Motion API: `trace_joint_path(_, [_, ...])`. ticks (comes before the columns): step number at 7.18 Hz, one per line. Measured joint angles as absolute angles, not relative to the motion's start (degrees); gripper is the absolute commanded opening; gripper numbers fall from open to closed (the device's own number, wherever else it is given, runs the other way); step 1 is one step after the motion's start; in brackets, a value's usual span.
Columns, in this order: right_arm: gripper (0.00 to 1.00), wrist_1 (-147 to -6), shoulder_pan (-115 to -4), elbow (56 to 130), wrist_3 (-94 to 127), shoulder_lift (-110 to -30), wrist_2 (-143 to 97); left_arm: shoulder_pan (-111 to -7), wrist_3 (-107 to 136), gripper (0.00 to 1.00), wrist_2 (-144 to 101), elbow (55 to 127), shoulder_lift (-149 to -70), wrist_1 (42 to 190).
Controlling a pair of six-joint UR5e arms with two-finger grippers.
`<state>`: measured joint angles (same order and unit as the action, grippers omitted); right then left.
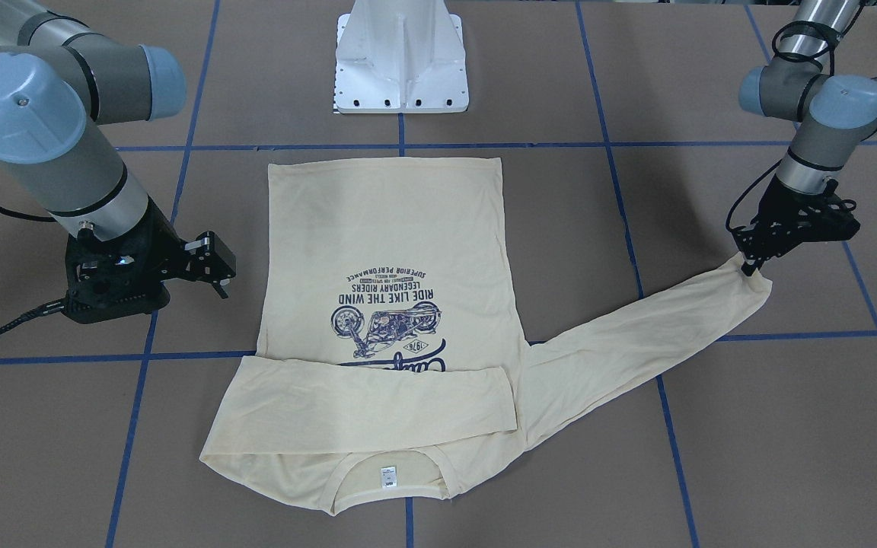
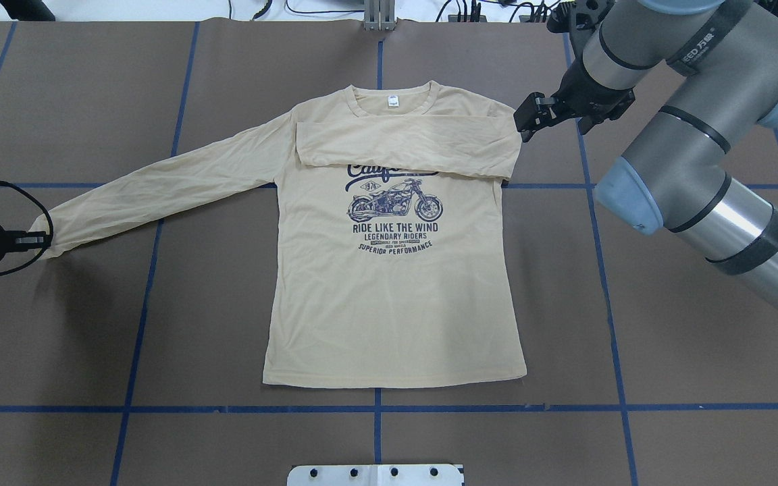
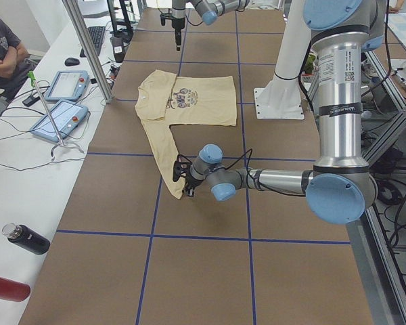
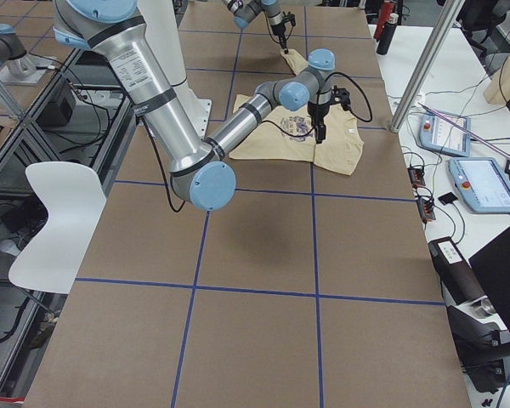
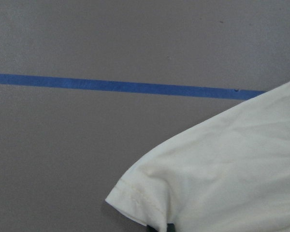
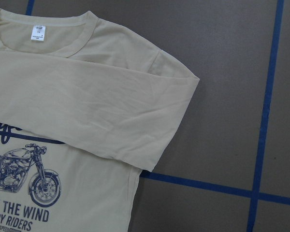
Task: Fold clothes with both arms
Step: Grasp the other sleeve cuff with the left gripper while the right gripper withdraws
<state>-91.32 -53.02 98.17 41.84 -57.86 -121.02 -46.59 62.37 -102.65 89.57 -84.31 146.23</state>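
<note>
The pale cream-yellow shirt [image 1: 385,228] [image 2: 389,304] lies flat and print-up on the brown table, with its white neck tag [image 2: 393,102] at the far side from the robot. One sleeve [image 2: 409,148] is folded across the chest and covers the top of the navy print. The other sleeve [image 2: 159,185] stretches out toward my left gripper [image 1: 749,265] [image 2: 43,239], which is shut on its cuff [image 5: 135,193] low at the table. My right gripper [image 1: 219,285] [image 2: 523,128] hovers just beside the folded shoulder, open and holding nothing.
The white pedestal base [image 1: 400,61] stands behind the shirt's hem. Blue tape lines [image 2: 375,408] grid the table. Beyond the far edge, a side bench holds teach pendants [image 3: 57,118] and bottles [image 3: 27,238], and a person [image 3: 3,47] sits there.
</note>
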Motion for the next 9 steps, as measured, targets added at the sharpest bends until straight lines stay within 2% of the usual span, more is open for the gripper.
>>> trace_joint_path(4, [1.0, -91.93, -53.2, 102.55, 41.69, -62.9, -121.54, -47.31, 62.43, 0.0, -108.27, 101.71, -85.37, 135.65])
trace_joint_path(9, [1.0, -92.12, -53.59, 110.91, 41.75, -76.95, -122.68, -54.15, 63.77, 0.0, -119.33, 102.78, -108.97, 114.03])
